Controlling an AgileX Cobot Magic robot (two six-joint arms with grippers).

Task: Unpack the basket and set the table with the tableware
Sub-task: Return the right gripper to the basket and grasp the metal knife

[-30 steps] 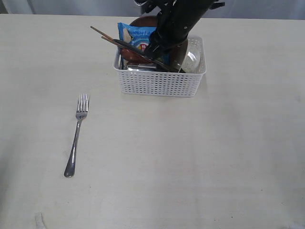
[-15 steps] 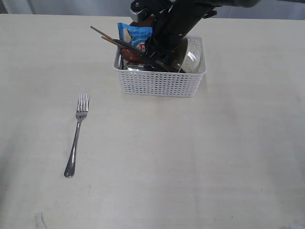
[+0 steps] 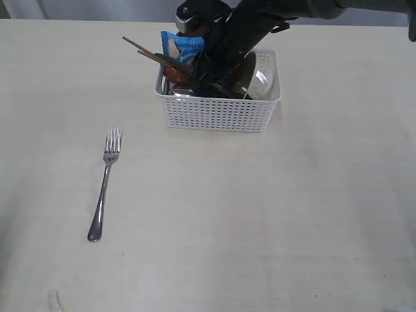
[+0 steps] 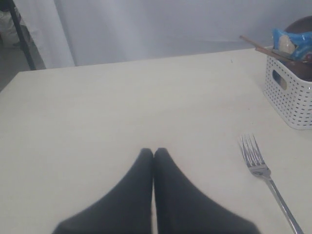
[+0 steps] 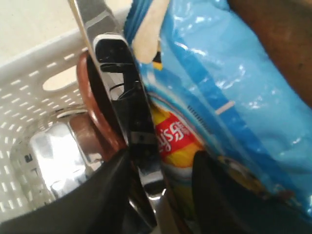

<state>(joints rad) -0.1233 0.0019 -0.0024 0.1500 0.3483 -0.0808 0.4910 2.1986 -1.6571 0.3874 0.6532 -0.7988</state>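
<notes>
So, the right gripper is down in the white lattice basket, black jaws apart either side of the shiny flat steel knife, right by the glossy blue snack bag; the left gripper is pinched together over the smooth cream table, slim steel fork lying nearby.

A pale grey backdrop stands behind, a dark post beside it.

The right arm comes in from the upper right of the exterior view and slants steeply down, its right gripper lowest. Its dark fingers stand apart, though contact is hard to judge. The left gripper has its tips pressed together.
</notes>
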